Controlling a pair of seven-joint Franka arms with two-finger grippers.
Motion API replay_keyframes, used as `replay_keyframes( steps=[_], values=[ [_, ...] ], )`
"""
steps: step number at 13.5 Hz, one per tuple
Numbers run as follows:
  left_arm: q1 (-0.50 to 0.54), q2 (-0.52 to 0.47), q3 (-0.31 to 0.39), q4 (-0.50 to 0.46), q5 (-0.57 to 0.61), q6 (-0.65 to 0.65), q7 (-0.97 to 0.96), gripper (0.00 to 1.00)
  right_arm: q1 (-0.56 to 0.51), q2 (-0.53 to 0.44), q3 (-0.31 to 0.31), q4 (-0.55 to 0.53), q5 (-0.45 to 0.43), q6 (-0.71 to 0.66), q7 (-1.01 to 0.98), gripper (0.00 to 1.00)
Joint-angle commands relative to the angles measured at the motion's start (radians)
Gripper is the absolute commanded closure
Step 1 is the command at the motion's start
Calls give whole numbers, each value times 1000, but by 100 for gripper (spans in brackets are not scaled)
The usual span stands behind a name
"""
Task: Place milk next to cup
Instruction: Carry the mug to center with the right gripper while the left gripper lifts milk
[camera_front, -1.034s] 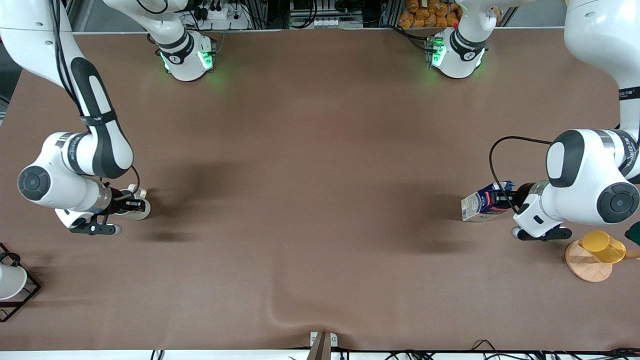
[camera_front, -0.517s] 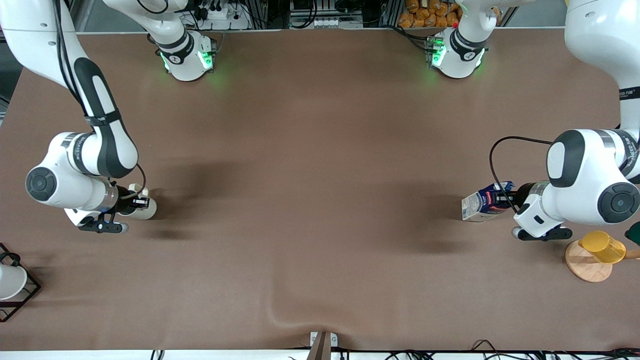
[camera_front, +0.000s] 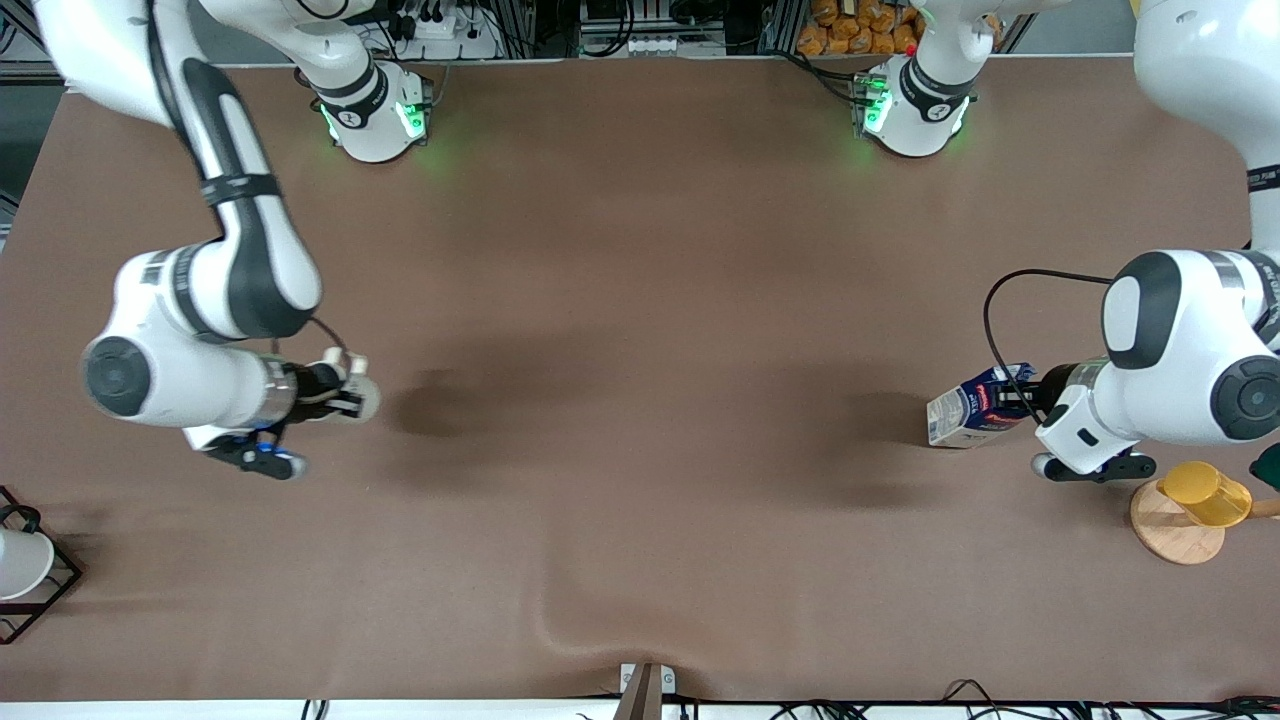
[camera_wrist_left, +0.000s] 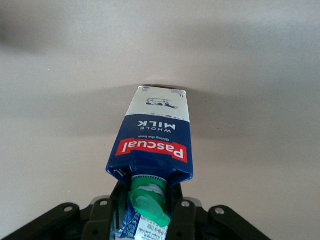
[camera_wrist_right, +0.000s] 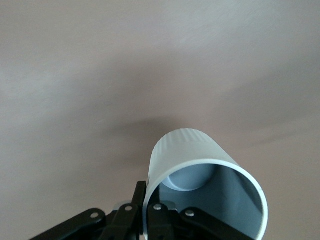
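Dark-blue milk (camera_front: 975, 408) sits clamped at its gabled top in our left gripper (camera_front: 1022, 398), over the left arm's end of the table; our right gripper (camera_front: 345, 392), closed on the cup (camera_front: 358, 396) rim, carries it so the two can meet.

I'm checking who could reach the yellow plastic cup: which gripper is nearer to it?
Left. The left gripper, shut on the milk, is close beside the yellow cup on its wooden coaster. The right gripper, holding the mug, is at the table's right-arm end.
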Motion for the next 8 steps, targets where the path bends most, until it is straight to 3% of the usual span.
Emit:
replay_keyframes(
  steps=[1,5,8],
  values=[
    [-3,-55,-12,-5,-2,-23,-1,74,108,8,-12,39,31,-4,197,100],
    [-3,-108,-20,-4,-10,-86,16,74,258,70,-13,80,65,116,482,100],
    [-3,-134,-41,-4,-10,-116,7,74,402,197,-19,169,53,205,703,100]
  ],
)
